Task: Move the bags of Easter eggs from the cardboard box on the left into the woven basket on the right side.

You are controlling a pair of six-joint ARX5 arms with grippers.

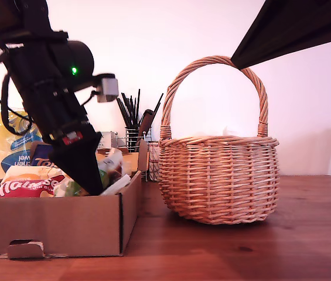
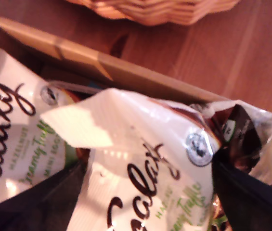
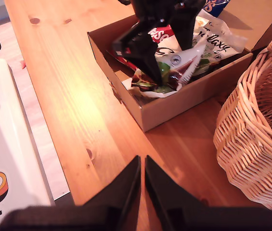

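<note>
My first gripper (image 2: 145, 192) has its fingers (image 2: 241, 192) spread either side of a white Galaxy pouch (image 2: 140, 159), down in the cardboard box (image 1: 60, 225) at the corner nearest the woven basket (image 1: 219, 178). Whether they've actually pinched it, can't tell. A red Maltesers bag (image 1: 27, 186) and other pouches crowd right around it. My second gripper (image 3: 142, 180) is pretty much closed on nothing, up above bare wooden table (image 3: 73, 91). Basket sits just beside the box with a narrow gap of table between, handle arching high. A silver wire utensil holder (image 1: 133, 132) stands behind.
</note>
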